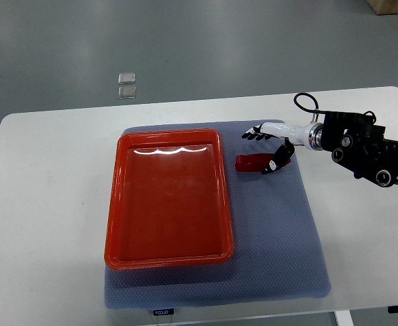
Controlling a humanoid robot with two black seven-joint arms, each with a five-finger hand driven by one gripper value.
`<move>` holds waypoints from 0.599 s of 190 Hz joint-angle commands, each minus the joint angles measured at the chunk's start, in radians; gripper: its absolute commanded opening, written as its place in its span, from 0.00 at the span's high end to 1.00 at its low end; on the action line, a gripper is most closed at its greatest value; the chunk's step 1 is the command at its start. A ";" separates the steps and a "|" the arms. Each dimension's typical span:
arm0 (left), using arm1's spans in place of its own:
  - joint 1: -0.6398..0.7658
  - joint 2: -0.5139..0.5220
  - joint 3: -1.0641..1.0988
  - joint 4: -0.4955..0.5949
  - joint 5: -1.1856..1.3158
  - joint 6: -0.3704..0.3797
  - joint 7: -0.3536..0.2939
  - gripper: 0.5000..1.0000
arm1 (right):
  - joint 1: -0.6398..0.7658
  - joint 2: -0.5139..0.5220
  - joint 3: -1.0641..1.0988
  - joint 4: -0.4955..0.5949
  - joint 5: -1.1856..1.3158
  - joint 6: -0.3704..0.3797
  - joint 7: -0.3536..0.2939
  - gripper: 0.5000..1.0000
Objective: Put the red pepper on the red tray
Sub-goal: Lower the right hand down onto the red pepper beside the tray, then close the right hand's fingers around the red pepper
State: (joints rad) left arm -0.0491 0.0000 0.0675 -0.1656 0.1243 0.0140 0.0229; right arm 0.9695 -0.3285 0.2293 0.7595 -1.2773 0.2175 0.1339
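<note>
A red pepper (pixel 252 163) lies on the blue-grey mat (pixel 280 238), just right of the red tray (pixel 168 197). The tray holds nothing. My right hand (pixel 261 151) comes in from the right edge and sits over the pepper's right end. Its fingers (pixel 253 134) are spread beyond the pepper's far side and its thumb (pixel 279 160) rests by the pepper's right end. The hand is open and is not closed on the pepper. The left arm is out of view.
The mat lies on a white table (pixel 49 204). The right forearm (pixel 369 153), black with a cable loop, runs across the table's right side. Two small clear squares (pixel 126 85) lie on the floor beyond the table.
</note>
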 commanded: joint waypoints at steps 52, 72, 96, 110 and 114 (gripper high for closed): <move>0.000 0.000 0.000 0.000 0.000 0.000 0.000 0.00 | -0.002 0.000 -0.021 0.004 -0.010 -0.015 0.012 0.63; 0.000 0.000 0.000 0.000 0.000 0.000 0.000 0.00 | -0.002 -0.001 -0.028 0.008 -0.013 -0.013 0.029 0.73; 0.000 0.000 0.000 0.000 0.000 0.000 0.000 0.00 | 0.000 -0.001 -0.030 0.011 -0.019 -0.013 0.033 0.90; 0.000 0.000 0.000 0.000 0.000 0.000 -0.001 0.00 | 0.005 -0.003 -0.030 0.012 -0.019 -0.013 0.039 1.00; 0.000 0.000 0.000 0.000 0.000 0.000 0.000 0.00 | 0.006 -0.003 -0.030 0.012 -0.019 -0.013 0.042 1.00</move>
State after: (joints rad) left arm -0.0491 0.0000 0.0676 -0.1657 0.1243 0.0137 0.0229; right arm 0.9705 -0.3300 0.1995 0.7699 -1.2952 0.2040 0.1672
